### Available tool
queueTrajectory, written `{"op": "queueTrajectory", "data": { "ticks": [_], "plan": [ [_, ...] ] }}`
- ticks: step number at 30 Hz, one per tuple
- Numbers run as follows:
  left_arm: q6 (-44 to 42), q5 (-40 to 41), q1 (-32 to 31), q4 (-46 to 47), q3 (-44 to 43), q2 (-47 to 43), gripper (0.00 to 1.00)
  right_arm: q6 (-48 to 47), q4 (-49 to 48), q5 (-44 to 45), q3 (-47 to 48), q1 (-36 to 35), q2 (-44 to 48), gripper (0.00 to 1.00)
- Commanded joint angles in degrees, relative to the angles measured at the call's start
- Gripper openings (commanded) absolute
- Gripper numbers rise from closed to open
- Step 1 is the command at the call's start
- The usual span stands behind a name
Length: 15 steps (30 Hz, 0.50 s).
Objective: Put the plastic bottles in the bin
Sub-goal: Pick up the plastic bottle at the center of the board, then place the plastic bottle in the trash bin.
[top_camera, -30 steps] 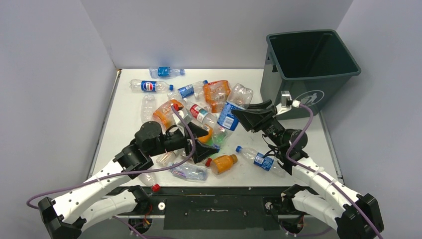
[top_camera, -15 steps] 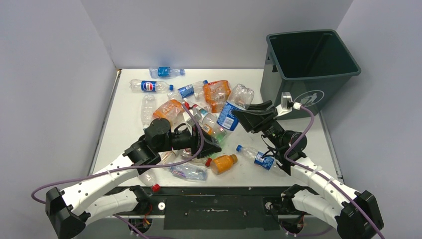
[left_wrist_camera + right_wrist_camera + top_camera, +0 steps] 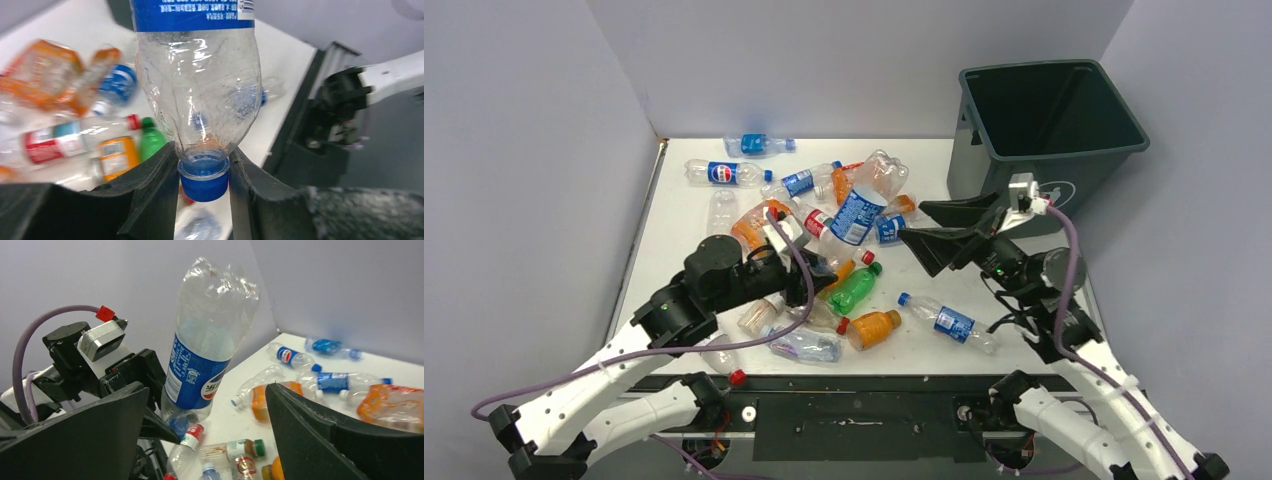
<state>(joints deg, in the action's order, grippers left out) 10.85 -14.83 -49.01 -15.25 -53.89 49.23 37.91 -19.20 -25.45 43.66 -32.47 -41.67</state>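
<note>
A large clear bottle with a blue label (image 3: 856,208) stands tilted above the pile, cap down. My left gripper (image 3: 824,272) is shut on its blue cap (image 3: 204,177), one finger (image 3: 150,192) on each side of the neck. My right gripper (image 3: 914,222) is open just right of the bottle and does not touch it; in the right wrist view the bottle (image 3: 205,350) rises beyond the wide gap between my fingers. Several more plastic bottles lie on the table, among them a green one (image 3: 856,288) and an orange one (image 3: 874,328). The dark bin (image 3: 1074,150) stands at the back right.
A clear blue-labelled bottle (image 3: 946,320) lies near the front, under my right arm. Bottles (image 3: 722,173) also lie along the back left of the white table (image 3: 674,250). Grey walls close in the sides and back.
My right gripper opened, let go of the big bottle and drew back to the right. My left gripper shut on the bottle's cap and the bottle swung up and to the left.
</note>
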Motion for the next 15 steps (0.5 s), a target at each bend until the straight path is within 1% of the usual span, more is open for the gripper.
{"op": "queueTrajectory", "data": {
  "ticks": [1, 4, 7, 10, 13, 15],
  "plan": [
    [-21.4, 10.81, -0.07, -12.87, -4.61, -2.88, 0.0, -17.6, 28.31, 1.37, 12.23, -0.33, 3.46, 0.9],
    [-30.8, 11.71, -1.12, -17.87, -5.05, -2.98, 0.0, -21.65, 35.23, 3.87, 17.5, -0.32, 3.68, 0.9],
    [-41.58, 12.05, -5.23, -20.78, -4.4, -3.26, 0.0, -23.64, 38.35, 6.2, 19.88, -0.32, 3.05, 0.9],
    [-50.01, 18.16, -10.66, -21.94, -4.67, -2.62, 0.0, -23.23, 38.14, 7.7, 20.3, -0.33, 2.82, 0.9],
    [-59.8, 23.51, -16.47, -24.41, -4.56, -1.3, 0.0, -23.33, 37.84, 3.59, 20.72, -0.37, 1.77, 0.9],
    [-66.25, 29.02, -20.32, -23.7, -3.79, -0.21, 0.0, -23.36, 38.13, 0.4, 20.83, -0.31, 0.37, 0.9]
  ]
}}
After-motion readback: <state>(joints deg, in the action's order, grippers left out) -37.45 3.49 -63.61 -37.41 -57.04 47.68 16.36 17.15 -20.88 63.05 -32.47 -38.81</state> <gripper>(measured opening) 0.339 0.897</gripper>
